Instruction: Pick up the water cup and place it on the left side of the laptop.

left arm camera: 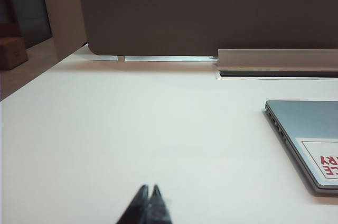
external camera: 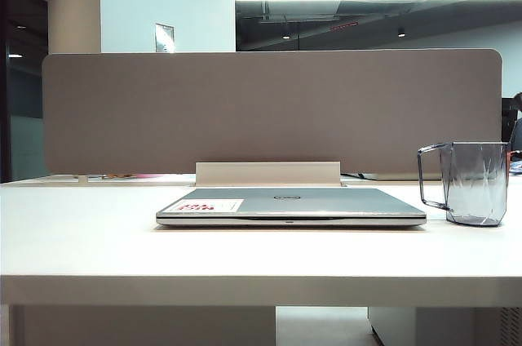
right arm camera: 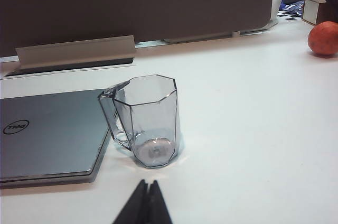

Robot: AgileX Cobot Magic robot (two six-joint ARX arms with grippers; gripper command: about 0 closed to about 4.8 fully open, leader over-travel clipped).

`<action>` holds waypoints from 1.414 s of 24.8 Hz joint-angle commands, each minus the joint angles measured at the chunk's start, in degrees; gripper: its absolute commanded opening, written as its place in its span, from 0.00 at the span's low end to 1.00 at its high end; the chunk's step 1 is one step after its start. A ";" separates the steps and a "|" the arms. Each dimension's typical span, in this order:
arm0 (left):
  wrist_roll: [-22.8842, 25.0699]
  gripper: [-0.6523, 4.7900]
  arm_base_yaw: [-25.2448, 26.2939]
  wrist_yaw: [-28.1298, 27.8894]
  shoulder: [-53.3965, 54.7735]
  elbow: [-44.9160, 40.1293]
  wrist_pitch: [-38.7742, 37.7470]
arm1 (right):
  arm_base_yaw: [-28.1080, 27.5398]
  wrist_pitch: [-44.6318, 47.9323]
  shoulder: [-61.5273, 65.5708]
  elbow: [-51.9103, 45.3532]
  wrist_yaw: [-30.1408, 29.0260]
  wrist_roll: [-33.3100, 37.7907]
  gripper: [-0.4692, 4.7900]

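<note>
The water cup stands upright just beside the laptop's right edge, handle toward it, straight ahead of the right gripper, the nearer one; both it and the left gripper are closed, empty; the cup is clear grey, faceted

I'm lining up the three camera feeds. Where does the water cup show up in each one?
Exterior view: water cup stands at the far right of the table, handle toward the laptop.
Left wrist view: not in it; only the laptop's stickered corner shows.
Right wrist view: near the centre, beside the laptop's edge.
Shared landmark: the laptop.
</note>
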 commanded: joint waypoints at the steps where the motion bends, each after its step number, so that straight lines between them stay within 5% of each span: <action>1: -0.15 0.11 -0.07 -0.22 0.07 0.17 0.52 | -0.04 0.57 -0.07 -0.35 0.24 -0.20 0.09; 18: -0.17 0.11 -0.07 -0.20 0.07 0.17 0.61 | -0.02 0.59 -0.07 -0.35 -0.28 -0.09 0.09; 28: -1.25 0.11 -0.07 0.15 0.07 0.17 0.79 | 0.02 0.52 -0.04 -0.17 -10.19 0.17 0.09; 35: -1.25 0.11 -0.07 6.01 0.07 0.20 0.83 | 0.02 -2.86 -0.04 -0.15 -16.92 4.98 0.09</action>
